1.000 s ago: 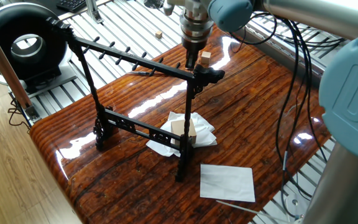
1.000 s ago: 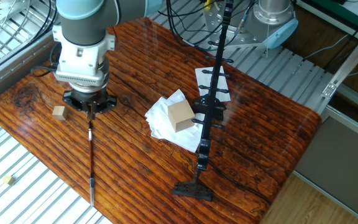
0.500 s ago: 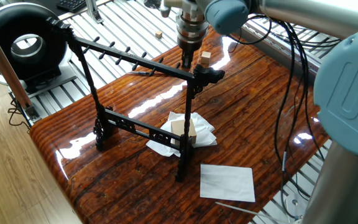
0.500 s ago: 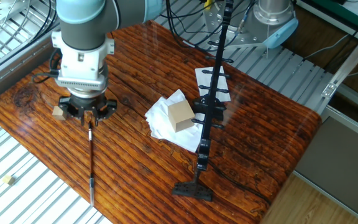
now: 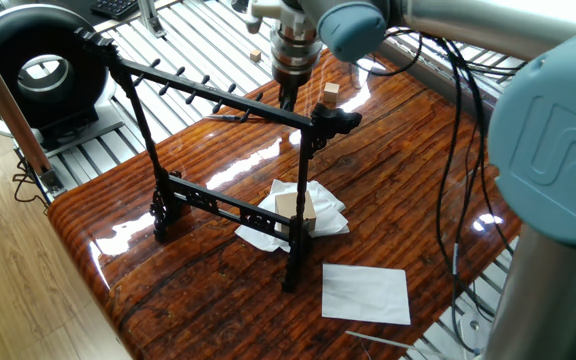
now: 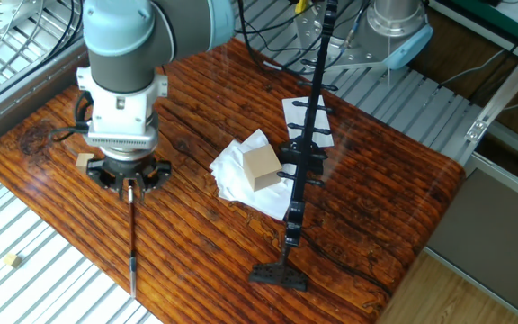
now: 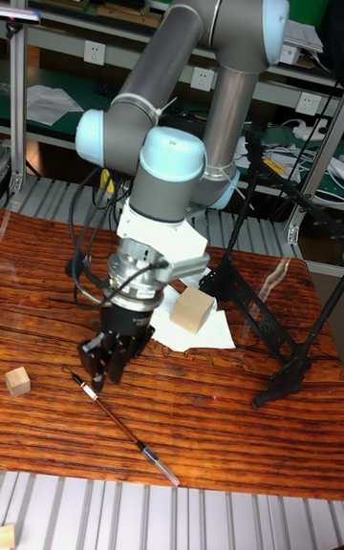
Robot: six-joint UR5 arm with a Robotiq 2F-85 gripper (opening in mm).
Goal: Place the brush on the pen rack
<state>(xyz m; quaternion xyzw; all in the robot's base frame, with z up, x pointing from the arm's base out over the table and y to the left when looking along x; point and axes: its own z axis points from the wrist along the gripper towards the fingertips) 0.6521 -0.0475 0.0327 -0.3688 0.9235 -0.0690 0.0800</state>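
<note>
The brush (image 6: 132,236) lies flat on the wooden table, a thin dark stick pointing toward the near-left edge; it also shows in the tall view (image 7: 122,428) and behind the rack's bar (image 5: 226,117). My gripper (image 6: 131,188) hangs just above the brush's far end, fingers (image 7: 91,357) apart and pointing down, holding nothing. The pen rack (image 5: 218,100) stands upright across the table's middle, a black frame with a peg-lined top bar (image 6: 306,153) and feet (image 7: 277,373). No pen hangs on it.
A small wooden cube (image 6: 84,162) sits close beside the gripper. A larger wooden block (image 6: 261,166) rests on crumpled white tissue by the rack. A white paper sheet (image 5: 365,292) and a pale thin stick (image 5: 378,340) lie near one corner.
The gripper has shifted along the brush's line toward its end and come lower. The brush and the rack have not moved.
</note>
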